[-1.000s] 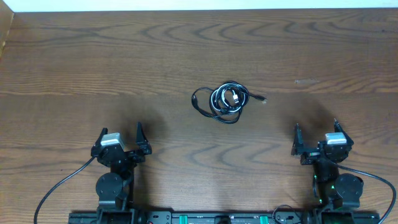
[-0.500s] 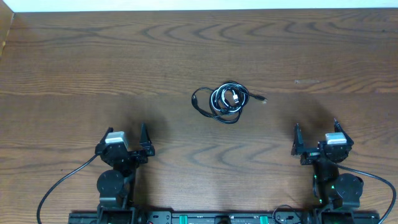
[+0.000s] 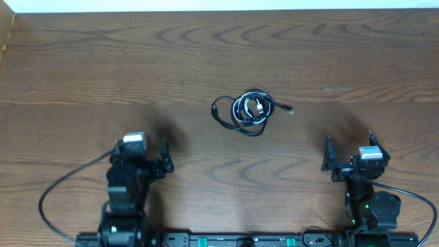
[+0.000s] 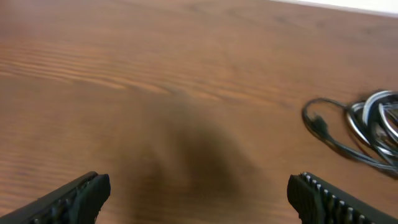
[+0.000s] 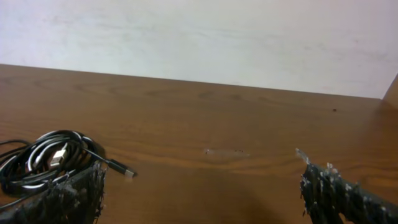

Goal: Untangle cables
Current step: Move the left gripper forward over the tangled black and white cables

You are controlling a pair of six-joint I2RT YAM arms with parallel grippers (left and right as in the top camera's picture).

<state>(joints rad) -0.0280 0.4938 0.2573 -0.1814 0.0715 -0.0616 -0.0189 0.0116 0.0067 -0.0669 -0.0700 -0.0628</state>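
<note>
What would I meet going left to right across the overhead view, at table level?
Open black left pincer → coiled bundle of thin black and white cables → its small loose plug end → open black right pincer.

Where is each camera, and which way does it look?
Overhead: above the table, looking straight down at the cables; left hand and right hand show.
Left wrist: on the left hand, looking forward low over the table; its fingertips show, cables at right.
Right wrist: on the right hand, facing the wall; its fingertips show, cables at left.
Shared: all see the cables.
</note>
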